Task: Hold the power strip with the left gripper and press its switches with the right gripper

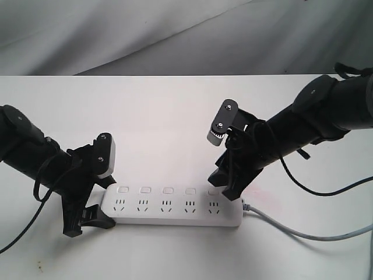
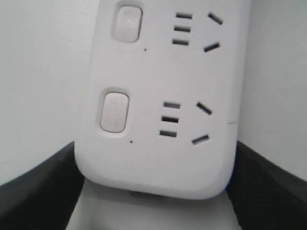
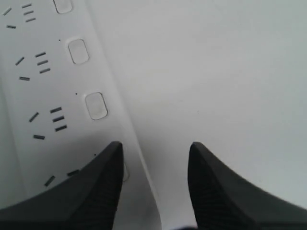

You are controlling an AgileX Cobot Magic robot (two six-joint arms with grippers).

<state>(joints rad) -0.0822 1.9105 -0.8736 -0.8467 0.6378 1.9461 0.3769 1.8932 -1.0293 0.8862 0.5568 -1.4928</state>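
The power strip [image 1: 175, 214] lies flat on the worktop [image 1: 175, 116], and the left gripper [image 1: 87, 217] has its fingers [image 2: 38, 196] clamped across the strip's rounded end — a good anchor. The right gripper [image 3: 156, 146] hangs over the end with the grey cord [image 1: 303, 232], fingers [image 3: 100, 191] spread with nothing between them, one tip over the last of the switches [image 1: 168, 190]. The move here looks like a straight push down with that tip, centred on the button — off-centre, the strip could rock.
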